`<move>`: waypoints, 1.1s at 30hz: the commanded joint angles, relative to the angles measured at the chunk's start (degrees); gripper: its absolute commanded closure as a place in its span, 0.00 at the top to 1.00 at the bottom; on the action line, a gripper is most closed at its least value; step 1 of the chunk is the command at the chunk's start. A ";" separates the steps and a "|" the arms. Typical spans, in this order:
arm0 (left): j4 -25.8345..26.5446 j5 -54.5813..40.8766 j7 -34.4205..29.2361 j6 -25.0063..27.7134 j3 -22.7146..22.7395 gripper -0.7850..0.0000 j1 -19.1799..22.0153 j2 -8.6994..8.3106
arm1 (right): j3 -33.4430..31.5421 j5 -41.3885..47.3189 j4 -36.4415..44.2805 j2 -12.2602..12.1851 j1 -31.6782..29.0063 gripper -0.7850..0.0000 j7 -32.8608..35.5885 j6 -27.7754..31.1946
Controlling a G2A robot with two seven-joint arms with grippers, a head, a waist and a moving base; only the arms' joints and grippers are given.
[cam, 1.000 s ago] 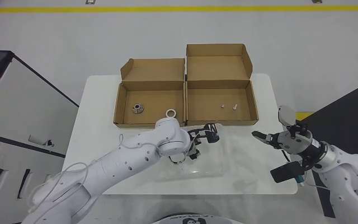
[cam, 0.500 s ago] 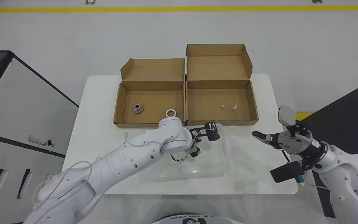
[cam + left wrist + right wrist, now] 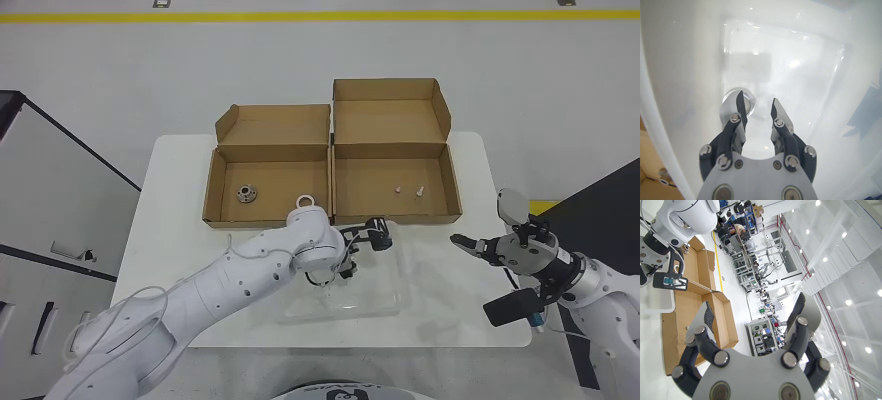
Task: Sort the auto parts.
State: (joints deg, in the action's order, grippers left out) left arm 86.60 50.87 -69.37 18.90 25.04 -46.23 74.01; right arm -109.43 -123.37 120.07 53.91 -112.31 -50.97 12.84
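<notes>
The left hand (image 3: 757,97) stands unclenched and empty, pointing down into a clear shallow plastic tray (image 3: 385,292) on the white bench (image 3: 180,200). A round silver metal part with a raised collar (image 3: 752,100) lies on the tray floor; in the left wrist view one finger crosses in front of it, so the part sits off to that side and not in the gap between the fingers. Whether that finger touches the part cannot be determined. Behind the tray stand two open brown cardboard boxes side by side: the left box (image 3: 290,185) holds one dark round flanged part (image 3: 244,191) and a pale ring, and the right box (image 3: 370,185) holds two small pale bolts (image 3: 410,188). The right hand (image 3: 754,298) is spread wide and holds nothing, off the bench's right edge and well apart from the tray. Assessment: the step in hand is the pick of the silver part from the tray. The next move calls for a small sideways correction to bracket the part, then closure and a lift. By likeness, the left box appears the proper destination.
</notes>
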 commanded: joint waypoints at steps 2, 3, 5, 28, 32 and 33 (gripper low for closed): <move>-0.08 -0.60 -0.28 0.03 0.10 0.41 0.05 0.23 | 0.00 0.00 0.00 0.00 0.00 1.00 0.00 0.00; -0.03 -0.61 -0.52 0.04 0.14 0.39 0.08 0.26 | 0.00 0.00 0.00 0.00 0.00 1.00 0.00 0.00; 0.16 -1.28 -1.26 0.43 0.17 0.38 -0.04 0.32 | 0.00 0.00 0.00 0.00 0.00 1.00 0.00 0.00; 2.33 -7.75 -7.15 3.95 1.69 0.33 0.22 0.12 | 0.00 0.00 0.00 0.00 0.00 1.00 0.00 0.00; 2.71 -6.42 -6.64 3.25 2.60 0.35 0.20 -0.23 | 0.00 0.00 0.00 0.00 0.00 1.00 0.00 0.00; 2.59 -6.32 -6.59 3.28 2.68 0.36 0.16 -0.27 | 0.00 0.00 0.00 0.00 0.00 1.00 0.00 0.00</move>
State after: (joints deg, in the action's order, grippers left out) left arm 89.33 44.43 -76.09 22.14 27.62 -46.04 73.78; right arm -109.43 -123.37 120.07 53.91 -112.31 -50.97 12.84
